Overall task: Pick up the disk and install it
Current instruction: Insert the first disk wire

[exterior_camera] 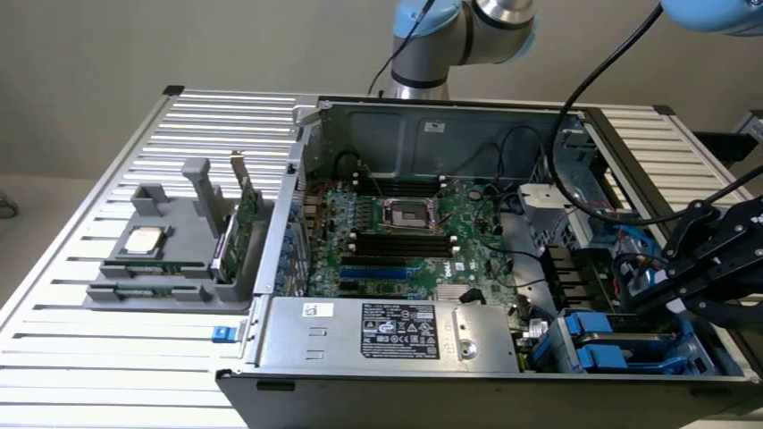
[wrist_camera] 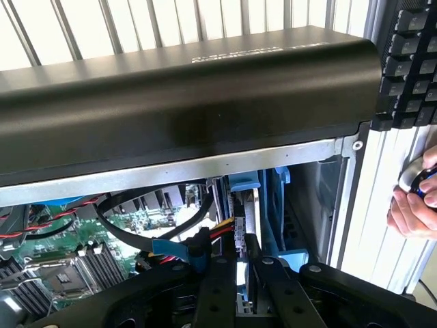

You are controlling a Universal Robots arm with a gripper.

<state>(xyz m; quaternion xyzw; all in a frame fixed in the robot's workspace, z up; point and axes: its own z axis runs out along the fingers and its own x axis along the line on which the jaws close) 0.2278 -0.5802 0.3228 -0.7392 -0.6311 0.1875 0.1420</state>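
**Exterior view.** The open computer case [exterior_camera: 430, 134] lay on the slatted table [exterior_camera: 71, 357], motherboard [exterior_camera: 406, 232] facing up. My pincer [exterior_camera: 667, 299] reached down into the drive bay at the corner of the case nearest the camera, on the exterior view's right, just above the blue carriers [exterior_camera: 602, 344] seated there. From this side I could not tell my load apart from those carriers. A grey holder [exterior_camera: 149, 259] with a processor chip [exterior_camera: 145, 240] and a green card [exterior_camera: 245, 223] stood well apart, on the exterior view's left.

**Wrist view.** My pincer [wrist_camera: 240, 266] was closed on the disk [wrist_camera: 247, 212], which was seen edge-on. A black finger pressed each face, and the blue frame [wrist_camera: 244, 183] led into the bay beneath the case's dark outer panel [wrist_camera: 191, 96]. Cables [wrist_camera: 171, 239] ran just beside the disk. A person's hand [wrist_camera: 413, 205] rested on a mouse beyond the case.

**Step in hand.** I judged the pick-up done and the installing under way. That step called for rails square to the bay guides, clearance from the cables and a steady push.
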